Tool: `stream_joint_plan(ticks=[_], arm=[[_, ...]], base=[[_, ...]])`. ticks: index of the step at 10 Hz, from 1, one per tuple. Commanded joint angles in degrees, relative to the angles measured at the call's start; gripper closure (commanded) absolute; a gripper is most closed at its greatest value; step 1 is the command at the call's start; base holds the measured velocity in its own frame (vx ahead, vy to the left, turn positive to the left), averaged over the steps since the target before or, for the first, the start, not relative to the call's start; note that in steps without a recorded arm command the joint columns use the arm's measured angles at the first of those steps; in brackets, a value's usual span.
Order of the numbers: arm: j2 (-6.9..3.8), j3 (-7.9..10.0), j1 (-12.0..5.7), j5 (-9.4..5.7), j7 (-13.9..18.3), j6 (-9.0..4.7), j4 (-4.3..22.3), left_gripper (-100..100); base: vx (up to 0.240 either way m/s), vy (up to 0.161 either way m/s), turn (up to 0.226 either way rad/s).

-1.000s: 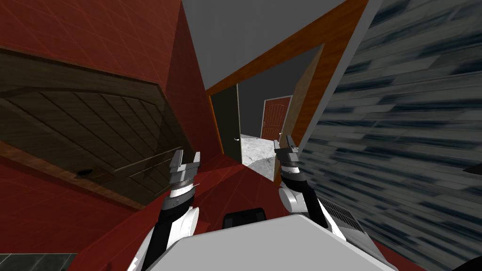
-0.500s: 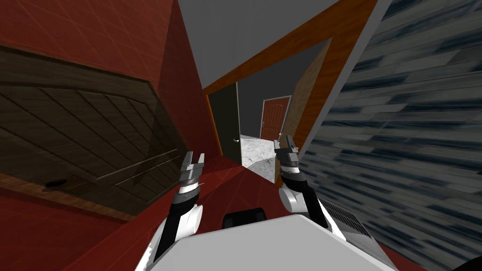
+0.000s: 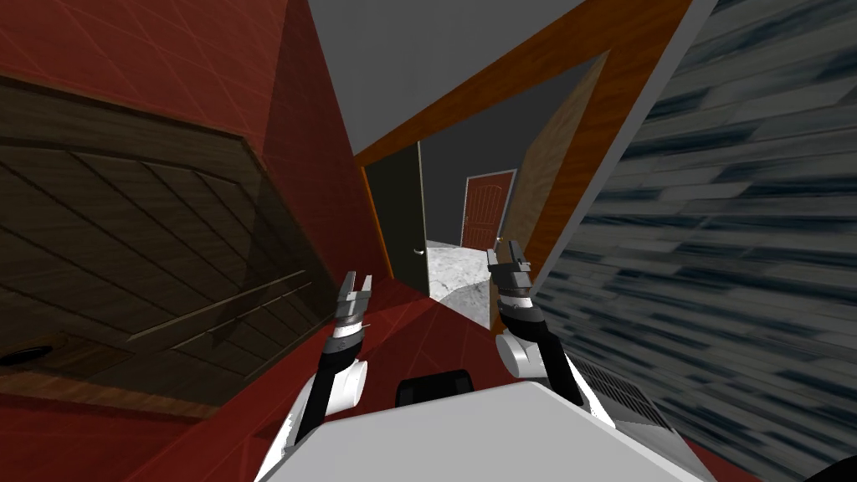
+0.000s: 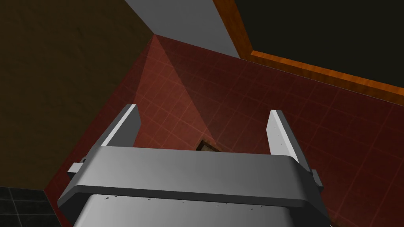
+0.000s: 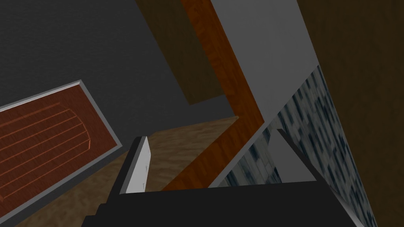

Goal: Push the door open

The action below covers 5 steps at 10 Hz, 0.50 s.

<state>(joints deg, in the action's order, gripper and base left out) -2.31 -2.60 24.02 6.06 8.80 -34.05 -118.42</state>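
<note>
Ahead is a doorway with an orange-brown frame (image 3: 502, 92). A light brown wooden door (image 3: 540, 184) stands swung inward at the doorway's right side. My right gripper (image 3: 508, 253) is raised at this door's near edge, its fingers open. In the right wrist view the right gripper (image 5: 209, 161) points at the brown door (image 5: 185, 138) and the frame (image 5: 221, 71); whether it touches the door I cannot tell. My left gripper (image 3: 356, 289) hangs open over the red floor, left of the doorway. In the left wrist view the left gripper (image 4: 203, 128) faces a red tiled wall (image 4: 244, 118).
A dark door (image 3: 402, 213) with a small handle stands at the doorway's left. Beyond lie a pale marble floor (image 3: 456, 268) and a far red door (image 3: 485, 213). A dark wooden panel (image 3: 125, 243) lines the left red wall. A blue-grey brick wall (image 3: 720, 251) and a floor vent (image 3: 619, 389) are close on my right.
The whole view has turned and the doorway looms a little larger, so I have moved. My left gripper has swung in toward the centre. The right gripper stays at the door's edge.
</note>
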Motion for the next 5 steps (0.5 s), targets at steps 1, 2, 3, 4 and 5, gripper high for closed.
stream_joint_plan(ticks=[1,2,3,4,5], arm=[[-0.4,-0.19,-0.87,-0.19,0.05,-0.36,2.14,-100],[-0.58,-0.36,-1.44,-0.27,0.02,-0.57,3.48,-100],[-0.75,-0.57,-2.1,-0.35,-0.02,-0.8,5.02,-100],[-0.91,-0.77,-2.75,-0.43,-0.06,-1.03,6.56,-100],[-1.08,-0.98,-3.41,-0.52,-0.09,-1.27,8.1,-100]], base=[[0.098,0.035,-0.045],[0.098,0.03,-0.047],[0.091,0.029,-0.047],[0.086,0.044,-0.056],[0.091,0.039,-0.064]])
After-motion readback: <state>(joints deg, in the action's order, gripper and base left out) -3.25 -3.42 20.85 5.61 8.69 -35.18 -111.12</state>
